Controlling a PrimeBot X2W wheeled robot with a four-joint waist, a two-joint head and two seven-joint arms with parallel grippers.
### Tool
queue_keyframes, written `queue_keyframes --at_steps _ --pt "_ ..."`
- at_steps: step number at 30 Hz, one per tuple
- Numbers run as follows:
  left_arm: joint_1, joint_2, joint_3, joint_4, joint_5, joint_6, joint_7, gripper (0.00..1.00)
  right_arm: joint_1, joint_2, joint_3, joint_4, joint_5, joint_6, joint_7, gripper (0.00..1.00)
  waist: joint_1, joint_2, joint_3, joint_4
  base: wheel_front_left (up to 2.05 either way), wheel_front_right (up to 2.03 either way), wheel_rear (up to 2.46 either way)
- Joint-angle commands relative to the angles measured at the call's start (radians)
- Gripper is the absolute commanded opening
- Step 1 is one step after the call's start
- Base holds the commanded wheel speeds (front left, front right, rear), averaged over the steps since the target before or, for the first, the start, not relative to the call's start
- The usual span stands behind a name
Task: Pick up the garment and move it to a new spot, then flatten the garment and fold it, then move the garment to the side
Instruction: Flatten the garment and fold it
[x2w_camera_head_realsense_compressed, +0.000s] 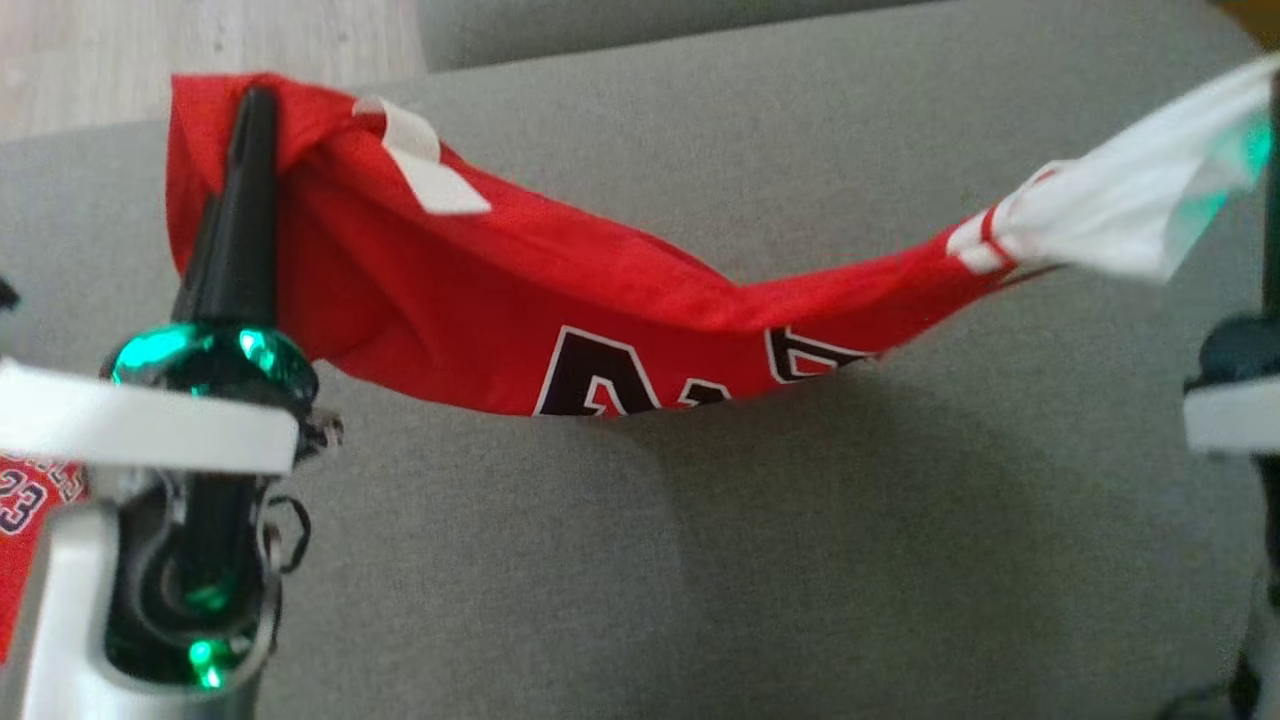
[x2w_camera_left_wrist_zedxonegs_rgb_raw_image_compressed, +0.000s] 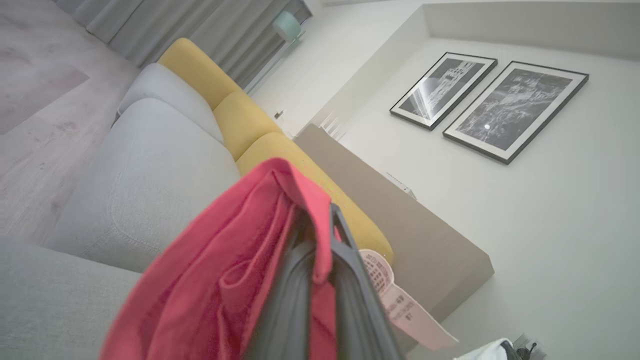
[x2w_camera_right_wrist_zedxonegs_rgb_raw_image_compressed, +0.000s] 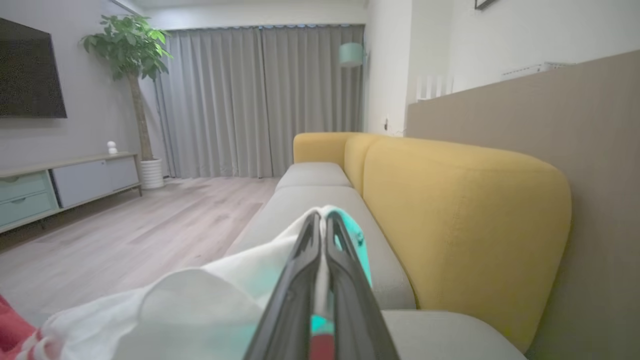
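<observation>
The garment is a red jersey with black lettering and a white sleeve end. It hangs stretched between both arms above the grey sofa seat, sagging in the middle. My left gripper is shut on its red left corner. In the left wrist view, red cloth drapes over the dark fingers, and a paper tag hangs beside them. My right gripper is shut on the white cloth, with green light glowing through it.
Grey seat cushions run along yellow back cushions against a beige panel. Wood floor lies off the seat's front edge. A cabinet, a potted plant and curtains stand beyond. Another red piece printed 23 shows at the head view's left edge.
</observation>
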Motion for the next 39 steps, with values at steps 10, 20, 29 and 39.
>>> queue_keyframes --at_steps 10,20,29,39 --pt "-0.365 0.055 0.130 0.257 -0.036 0.084 0.057 0.00 -0.576 -0.113 0.112 0.381 0.095 0.008 -0.006 0.00 0.0001 0.0000 0.279 -0.002 0.00 0.00 0.00" --pt "-0.786 0.044 0.173 0.549 0.024 -0.030 -0.127 0.00 -1.123 -0.126 0.158 0.769 0.096 0.008 -0.431 0.00 0.0001 0.0000 0.370 0.009 0.00 0.00 0.00" --pt "-0.646 0.028 0.113 0.753 0.060 -0.165 -0.196 0.00 -0.861 -0.107 0.170 0.926 0.019 0.008 -0.139 0.00 0.0001 0.0000 0.302 -0.009 0.00 0.00 0.00" --pt "-0.290 0.070 -0.063 1.053 0.231 -0.160 -0.198 0.00 -0.246 -0.053 0.158 0.639 0.024 0.008 0.258 0.00 0.0001 0.0000 0.178 -0.012 0.00 0.00 0.00"
